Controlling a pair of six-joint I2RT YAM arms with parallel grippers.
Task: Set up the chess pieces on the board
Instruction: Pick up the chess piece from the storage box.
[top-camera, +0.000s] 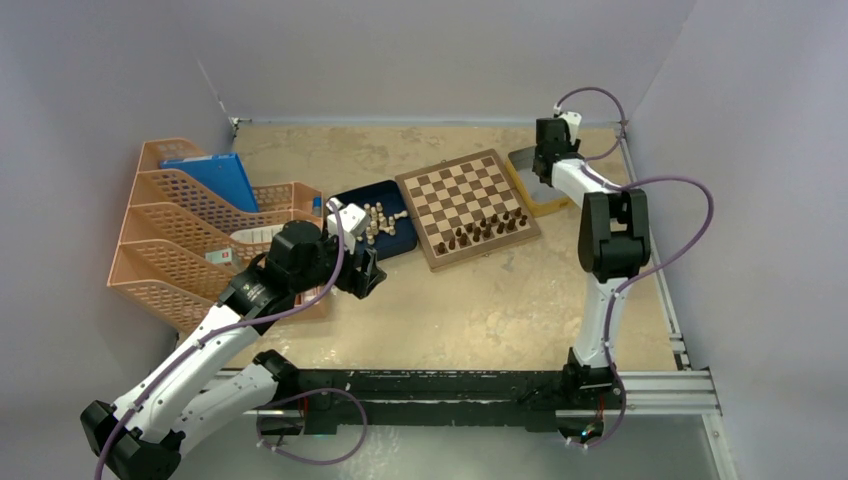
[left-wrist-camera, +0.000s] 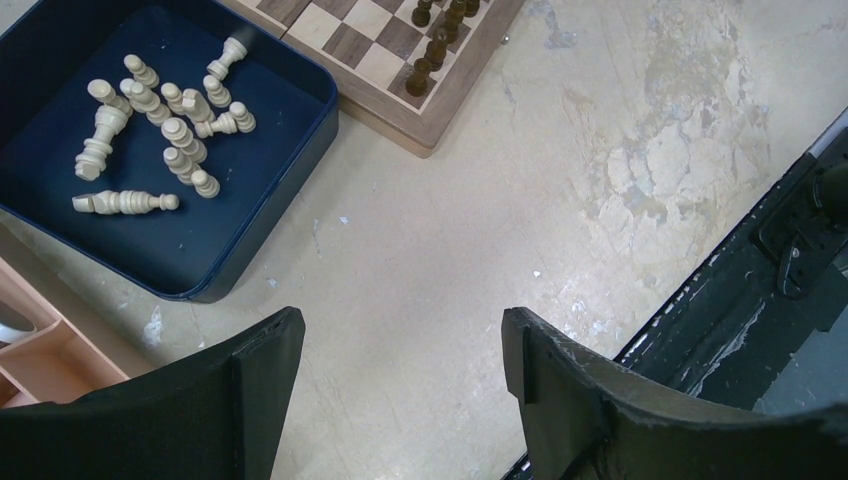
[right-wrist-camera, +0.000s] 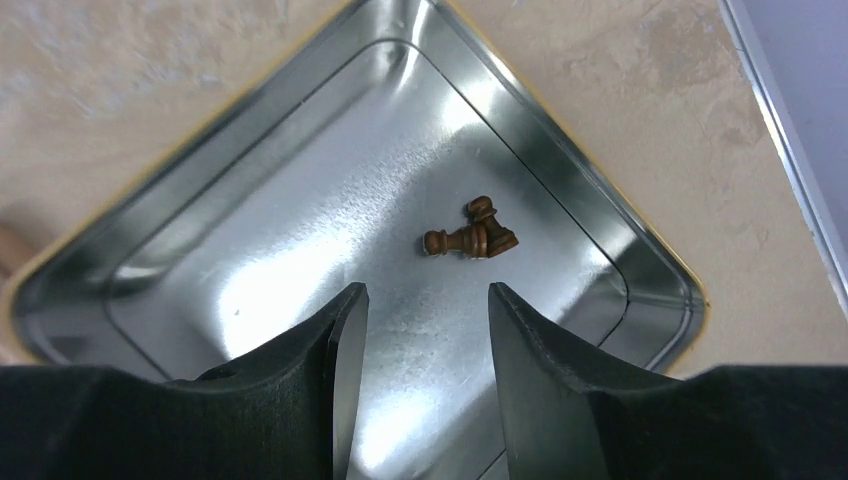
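The board (top-camera: 462, 195) (left-wrist-camera: 385, 98) lies mid-table with several dark brown chess pieces (top-camera: 485, 230) (left-wrist-camera: 430, 52) standing along its near side. Several pale cream pieces (top-camera: 378, 222) (left-wrist-camera: 160, 125) lie jumbled in the dark blue tray (top-camera: 362, 190) (left-wrist-camera: 250, 250). Two dark pieces (right-wrist-camera: 470, 236) lie touching on the floor of the silver tin (top-camera: 528, 165) (right-wrist-camera: 300, 230). My right gripper (right-wrist-camera: 425, 300) hangs open over the tin, just short of those two pieces, holding nothing. My left gripper (top-camera: 362, 272) (left-wrist-camera: 402, 345) is open and empty above bare table, near the tray's front corner.
Peach-coloured desk file racks (top-camera: 190, 230) holding a blue folder (top-camera: 225, 180) stand at the left, and a corner of them (left-wrist-camera: 40, 360) shows beside the left fingers. The black base rail (top-camera: 440, 385) (left-wrist-camera: 740, 290) runs along the near edge. Walls close in the table on three sides.
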